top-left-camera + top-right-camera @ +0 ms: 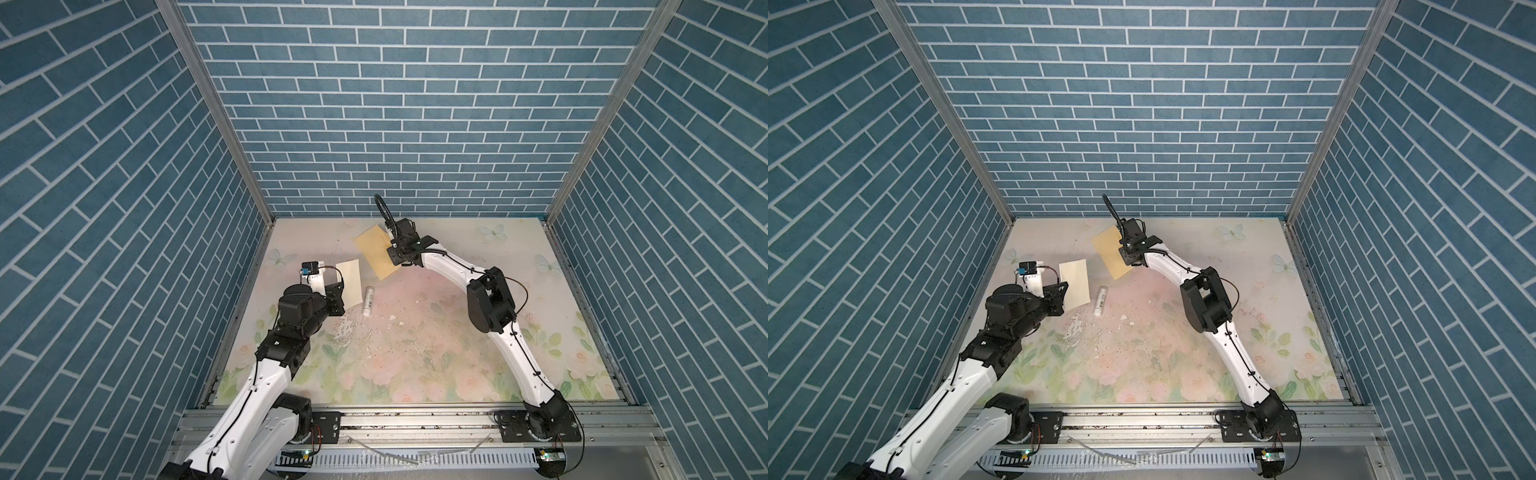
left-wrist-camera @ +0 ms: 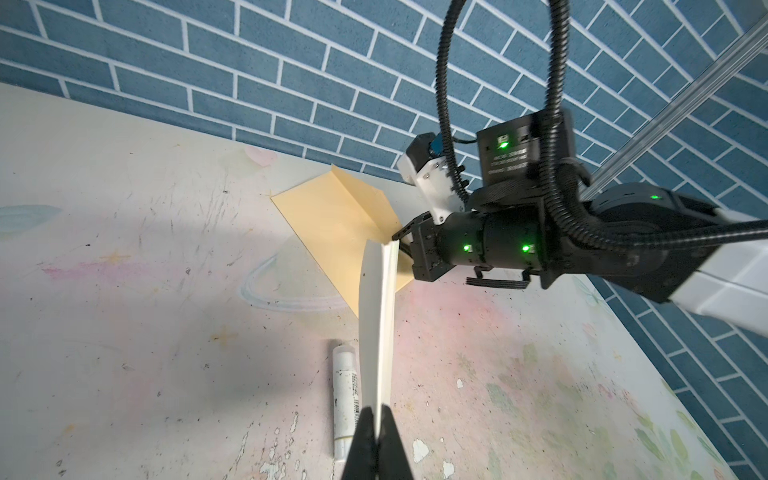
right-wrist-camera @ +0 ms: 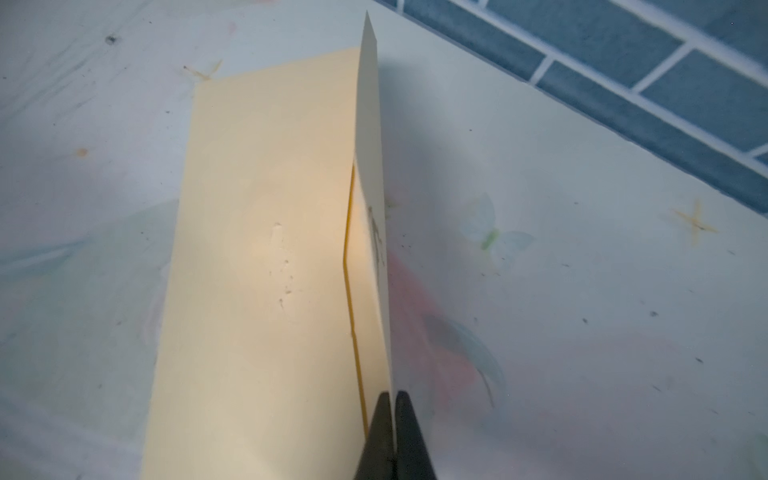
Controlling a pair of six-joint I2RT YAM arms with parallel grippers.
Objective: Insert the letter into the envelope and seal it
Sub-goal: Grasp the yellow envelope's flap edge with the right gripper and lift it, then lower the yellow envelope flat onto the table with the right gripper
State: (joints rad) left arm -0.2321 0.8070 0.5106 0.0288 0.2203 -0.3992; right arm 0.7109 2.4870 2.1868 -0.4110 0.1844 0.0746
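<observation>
The envelope (image 3: 266, 249) shows its dark mark (image 3: 376, 237) only in right wrist view.

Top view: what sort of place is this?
Probably a robot test cell: brick-print panels wall in a floral-print table, and a left arm and right arm are mounted on an aluminium rail at its front.

Bright, even overhead light fills the cell, laying soft shadows on the floral tabletop (image 1: 436, 340). Wide-angle lenses bend the brick walls (image 1: 395, 104) at frame edges. Just ahead of the right gripper (image 3: 392, 401), the envelope (image 3: 257, 249) glows warm and slightly soft.
</observation>
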